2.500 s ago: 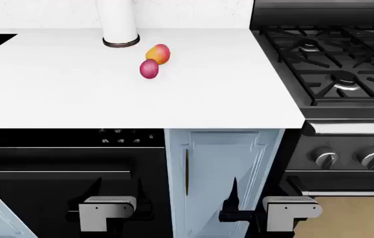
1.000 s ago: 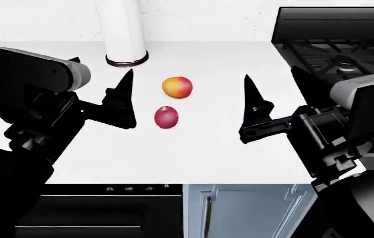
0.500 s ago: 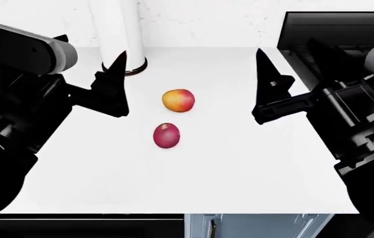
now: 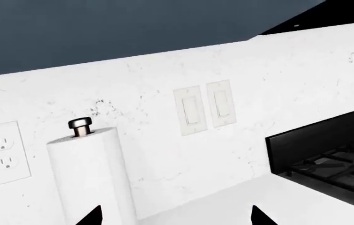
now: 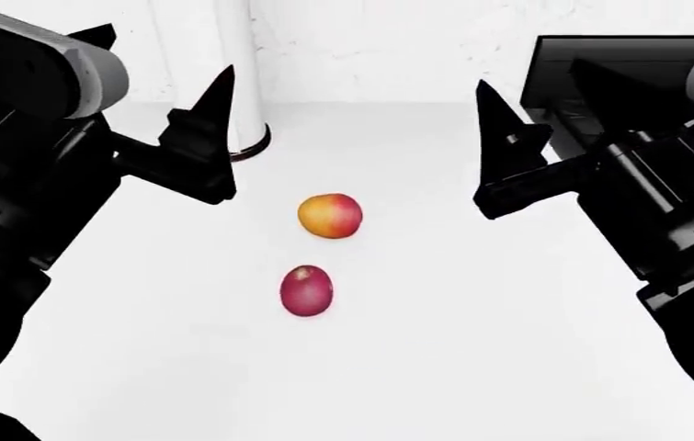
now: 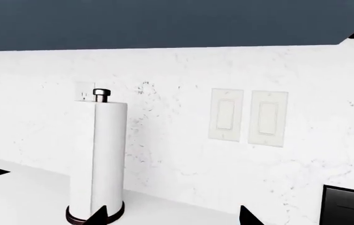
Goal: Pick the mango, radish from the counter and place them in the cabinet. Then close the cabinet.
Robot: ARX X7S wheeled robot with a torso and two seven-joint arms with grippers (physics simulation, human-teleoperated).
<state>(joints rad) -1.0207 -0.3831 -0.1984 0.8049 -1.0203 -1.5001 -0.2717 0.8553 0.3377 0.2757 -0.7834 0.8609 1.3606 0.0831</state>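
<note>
Left gripper (image 5: 215, 138): raised above the counter (image 5: 445, 331), fingers pointing up and away toward the wall; jaws spread apart, as shown by two tips well separated in its wrist view; nothing held or touched.
Right gripper (image 5: 500, 152): raised likewise on the stove (image 5: 567, 64) side; jaws apart, empty, touching nothing.
Mango (image 5: 329, 215): lies on the counter between the two grippers, untouched.
Radish (image 5: 306, 290): lies on the counter just beside the mango, nearer the robot, apart from it.
Paper-towel roll (image 5: 239, 73): stands upright by the wall behind the fruit.
Cabinet: not in view.
Placement is judged a ready pose: both grippers are held open and flanking the fruit so that either can be lowered for a first pick.
</note>
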